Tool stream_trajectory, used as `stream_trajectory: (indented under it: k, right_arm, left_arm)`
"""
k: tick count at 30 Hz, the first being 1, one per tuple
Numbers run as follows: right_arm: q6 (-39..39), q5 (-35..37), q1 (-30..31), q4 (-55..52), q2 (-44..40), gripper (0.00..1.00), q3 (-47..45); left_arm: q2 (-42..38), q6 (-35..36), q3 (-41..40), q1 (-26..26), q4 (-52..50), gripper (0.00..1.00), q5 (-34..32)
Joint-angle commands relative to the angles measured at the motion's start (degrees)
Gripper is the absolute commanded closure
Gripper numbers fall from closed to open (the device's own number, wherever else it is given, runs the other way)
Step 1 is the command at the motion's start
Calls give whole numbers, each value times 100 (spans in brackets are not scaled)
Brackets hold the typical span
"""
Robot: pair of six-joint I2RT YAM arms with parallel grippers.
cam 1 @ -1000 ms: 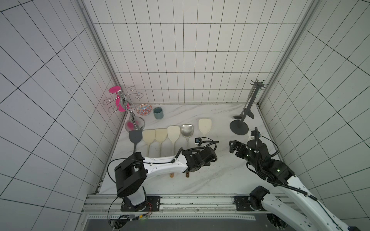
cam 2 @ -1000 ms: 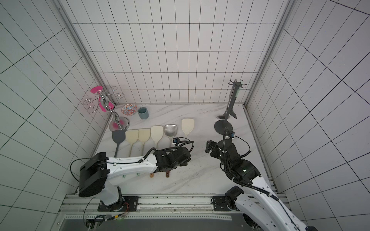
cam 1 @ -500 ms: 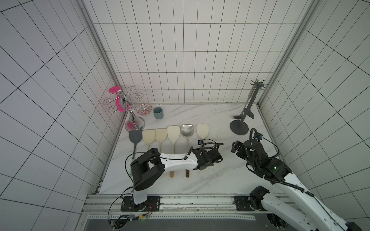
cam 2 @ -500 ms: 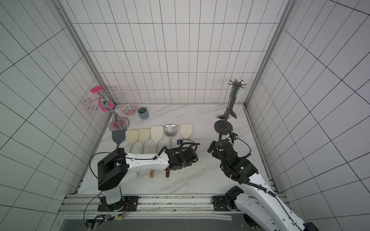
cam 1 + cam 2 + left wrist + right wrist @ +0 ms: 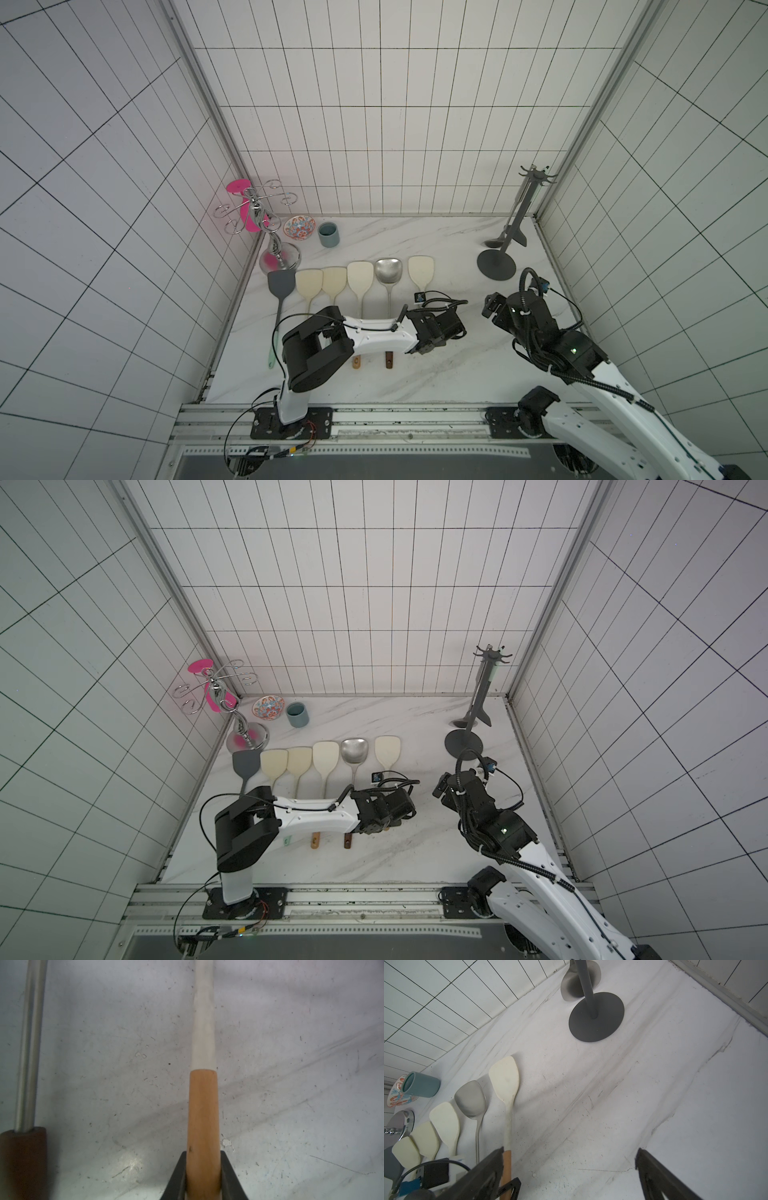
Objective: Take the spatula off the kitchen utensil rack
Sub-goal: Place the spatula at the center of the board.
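The kitchen utensil rack (image 5: 524,208) (image 5: 482,688), a dark grey pole on a round base (image 5: 596,1018), stands at the back right. The spatula (image 5: 421,270) (image 5: 387,748) (image 5: 504,1078), cream with a wooden handle (image 5: 202,1115), lies on the marble at the right end of a row of utensils. My left gripper (image 5: 432,332) (image 5: 382,810) (image 5: 203,1153) is shut on that wooden handle, low over the table. My right gripper (image 5: 492,305) (image 5: 442,789) (image 5: 570,1149) is open and empty, just in front of the rack's base.
A metal spatula (image 5: 388,269), three cream ones and a dark grey one (image 5: 281,282) lie in the row. A shiny utensil head (image 5: 571,982) hangs behind the rack's pole. A chrome stand (image 5: 279,253), patterned bowl (image 5: 299,227) and teal cup (image 5: 328,235) stand back left.
The left arm has come down and the spatula's head has slid slightly toward the front, in line with the row. The right gripper has held its place, open.
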Motion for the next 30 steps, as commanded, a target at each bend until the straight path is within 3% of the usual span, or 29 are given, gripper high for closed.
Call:
stream_trajectory:
  k: [1,18,23,30]
  right_arm:
    - [132,163,-60,-127,-38,1,190]
    - [228,111,-66,-67,19,1,58]
    - [255,104,-63,-58,31,1,55]
    - [220,128,-65,-71,67,1,129]
  left_arm:
    - [32,-170,-81,-6,-51,80,195]
    - [-303,-370,-503,-170,-33,78,429]
    - [-355,-358,-538,-196,-34,58,453]
    - [-679,-278,-556,-218,-33,51,354]
